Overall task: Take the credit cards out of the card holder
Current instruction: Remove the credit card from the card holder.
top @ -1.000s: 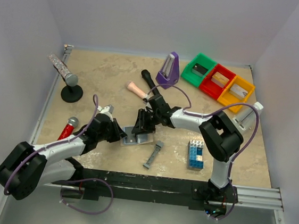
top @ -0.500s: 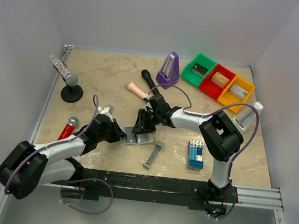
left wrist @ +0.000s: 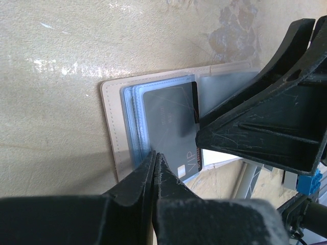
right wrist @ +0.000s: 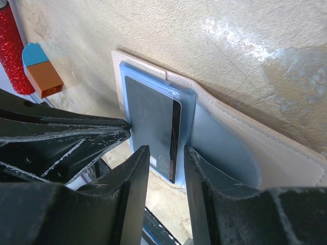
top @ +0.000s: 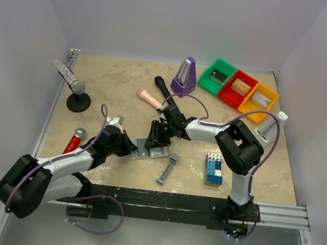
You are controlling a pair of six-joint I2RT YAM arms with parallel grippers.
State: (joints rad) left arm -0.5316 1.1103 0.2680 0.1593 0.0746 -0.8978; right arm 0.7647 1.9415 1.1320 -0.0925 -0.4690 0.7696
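Left fingers [left wrist: 137, 177] together, tips on card holder [left wrist: 109, 127] edge; right fingers [right wrist: 132, 176] slightly apart over black card [left wrist: 166, 113].

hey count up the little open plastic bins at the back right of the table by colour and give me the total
Green bin: 1
Red bin: 1
Orange bin: 1
Total: 3
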